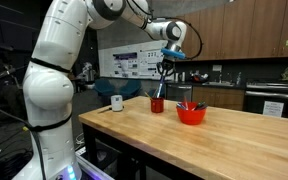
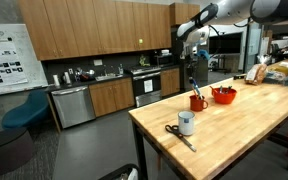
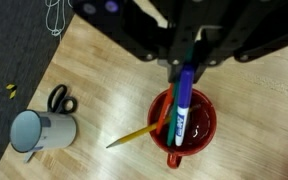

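Note:
My gripper is shut on a blue marker that hangs upright from the fingers, with a thin green edge showing beside it. Its lower end reaches into the mouth of a red mug directly below. A yellow pencil leans out of the mug over its rim. In both exterior views the gripper stands straight above the red mug on the wooden table, and the marker bridges the gap between them.
A red bowl sits close beside the mug. A white mug and black-handled scissors lie near the table's end. Bags and boxes crowd the far end; kitchen counters stand behind.

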Controlling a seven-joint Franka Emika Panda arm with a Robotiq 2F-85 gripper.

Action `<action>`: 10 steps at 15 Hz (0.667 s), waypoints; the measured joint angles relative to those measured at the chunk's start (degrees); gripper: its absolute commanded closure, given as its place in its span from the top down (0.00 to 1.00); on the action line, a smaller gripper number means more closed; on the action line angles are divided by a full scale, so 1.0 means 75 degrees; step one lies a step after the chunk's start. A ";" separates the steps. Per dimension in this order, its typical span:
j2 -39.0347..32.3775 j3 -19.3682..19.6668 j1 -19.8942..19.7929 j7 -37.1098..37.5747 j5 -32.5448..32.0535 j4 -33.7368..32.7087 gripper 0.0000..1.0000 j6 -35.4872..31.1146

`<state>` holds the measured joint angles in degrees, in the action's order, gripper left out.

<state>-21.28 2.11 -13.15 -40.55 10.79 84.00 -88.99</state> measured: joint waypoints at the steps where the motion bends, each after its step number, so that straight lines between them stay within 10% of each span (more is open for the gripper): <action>1: 0.0024 0.0013 -0.0017 0.0077 0.0040 -0.0065 0.03 0.0033; 10: 0.0064 0.0171 -0.0244 0.0227 0.0091 -0.0967 0.03 0.0208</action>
<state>-20.80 3.40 -14.98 -38.85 11.48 76.75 -87.43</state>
